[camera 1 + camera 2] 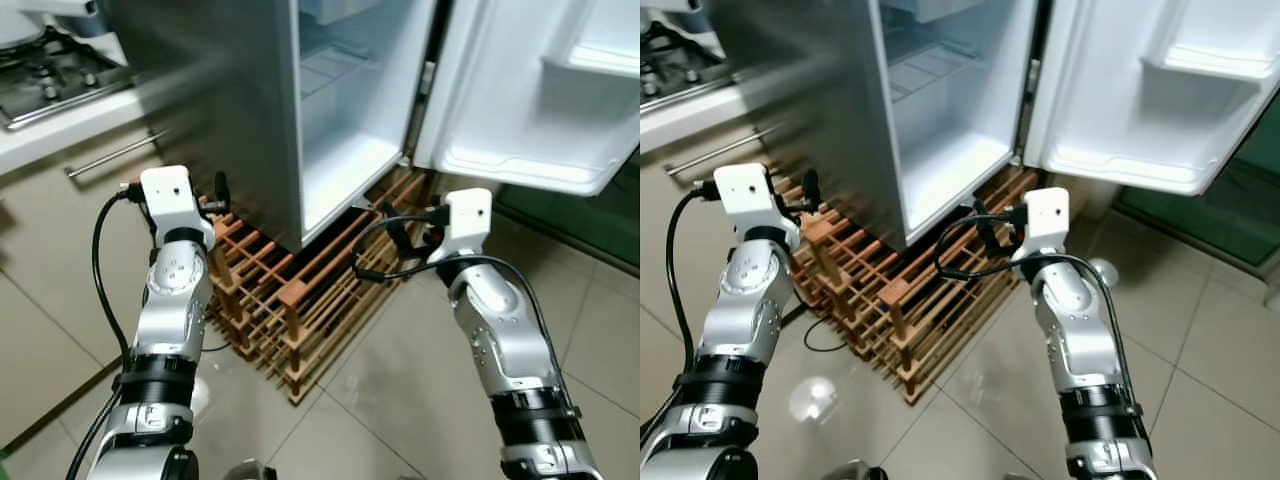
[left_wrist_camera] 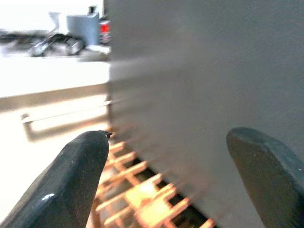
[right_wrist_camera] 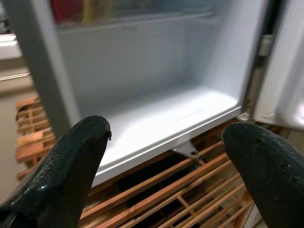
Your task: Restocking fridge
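The fridge (image 1: 345, 150) stands open just ahead, and its white lower compartment (image 3: 161, 118) is bare. Its door (image 1: 540, 90) hangs swung out to the right, showing bare white door shelves. Blurred red and yellow things (image 3: 71, 9) sit on a shelf higher up inside. My left gripper (image 2: 175, 175) is open and holds nothing, raised beside the fridge's grey side wall (image 2: 213, 71). In front of the compartment's lower edge, my right gripper (image 3: 161, 175) is also open with nothing between its fingers.
A low wooden slat rack (image 1: 290, 290) lies on the tiled floor (image 1: 420, 400) under and in front of the fridge. To the left runs a counter with a gas hob (image 1: 50, 70) and a drawer handle (image 1: 110, 155). A dark green surface (image 1: 590, 210) is behind the door.
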Robot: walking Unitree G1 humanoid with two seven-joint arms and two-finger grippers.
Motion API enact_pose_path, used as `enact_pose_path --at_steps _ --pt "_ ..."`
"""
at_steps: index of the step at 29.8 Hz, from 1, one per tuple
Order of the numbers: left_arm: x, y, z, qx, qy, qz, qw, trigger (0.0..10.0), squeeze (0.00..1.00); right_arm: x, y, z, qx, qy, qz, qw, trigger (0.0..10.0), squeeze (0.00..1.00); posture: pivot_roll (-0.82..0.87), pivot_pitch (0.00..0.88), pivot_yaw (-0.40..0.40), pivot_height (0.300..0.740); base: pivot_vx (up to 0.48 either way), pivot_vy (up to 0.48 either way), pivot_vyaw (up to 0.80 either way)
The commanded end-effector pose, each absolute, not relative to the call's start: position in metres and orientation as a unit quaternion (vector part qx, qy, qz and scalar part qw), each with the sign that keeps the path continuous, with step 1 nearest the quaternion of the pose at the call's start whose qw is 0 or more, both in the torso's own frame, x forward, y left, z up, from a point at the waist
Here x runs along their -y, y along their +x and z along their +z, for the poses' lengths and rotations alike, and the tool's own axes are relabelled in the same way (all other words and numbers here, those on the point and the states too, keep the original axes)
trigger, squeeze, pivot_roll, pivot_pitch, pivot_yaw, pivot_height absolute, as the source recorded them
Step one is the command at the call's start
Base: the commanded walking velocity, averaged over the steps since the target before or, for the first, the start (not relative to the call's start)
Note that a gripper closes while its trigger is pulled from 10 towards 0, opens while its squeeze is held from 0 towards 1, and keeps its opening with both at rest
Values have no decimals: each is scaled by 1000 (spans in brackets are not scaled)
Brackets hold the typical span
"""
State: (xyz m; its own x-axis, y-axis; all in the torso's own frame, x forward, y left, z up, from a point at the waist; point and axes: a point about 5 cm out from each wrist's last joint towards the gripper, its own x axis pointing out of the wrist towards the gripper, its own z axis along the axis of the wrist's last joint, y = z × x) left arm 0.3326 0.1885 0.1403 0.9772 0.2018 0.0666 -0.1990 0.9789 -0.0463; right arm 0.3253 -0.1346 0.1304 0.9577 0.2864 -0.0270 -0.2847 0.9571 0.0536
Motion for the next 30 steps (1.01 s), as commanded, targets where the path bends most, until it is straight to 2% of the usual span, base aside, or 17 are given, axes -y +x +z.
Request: enact_pose_path --at_steps 1,2,6,11,14,15,18,23,25,26,30 --pt "-194 328 139 33 -28 122 992 10000 0 137 327 127 -23 25 139 990 10000 0 -42 0 -13 740 0 0 456" --pt "-199 321 136 31 -23 148 988 10000 0 136 327 124 -29 24 141 989 10000 0 -34 0 -25 740 0 0 450" --pt "-205 314 137 37 -26 166 985 10000 0 132 328 125 -25 24 149 988 10000 0 -21 0 -44 740 0 0 447" --pt "-205 311 131 25 -4 165 986 10000 0 144 337 133 8 55 97 994 10000 35 14 0 -96 740 0 0 449" --pt "-193 319 137 30 19 139 990 10000 0 149 338 133 12 54 86 995 10000 67 5 0 -95 740 0 0 446" --pt "-184 323 139 34 14 120 992 10000 0 151 337 132 10 48 90 995 10000 102 -4 0 -90 740 0 0 444" --pt "-175 327 140 31 6 109 994 10000 0 153 338 131 11 42 92 995 10000 122 -18 0 -79 740 0 0 444" --pt "-177 323 145 46 -28 128 990 10000 0 153 340 136 24 45 91 995 10000 165 -31 0 -61 740 0 0 445" --pt "-178 321 145 45 -29 131 990 9608 0 151 340 136 26 45 93 994 10000 184 -30 0 -59 740 0 0 444" --pt "-178 319 144 44 -26 128 990 10000 0 150 340 136 27 45 94 994 10000 196 -26 0 -57 740 0 0 450" --pt "-181 316 141 40 -24 126 991 10000 0 145 340 129 8 48 95 994 10000 192 -13 0 -52 740 0 0 464"
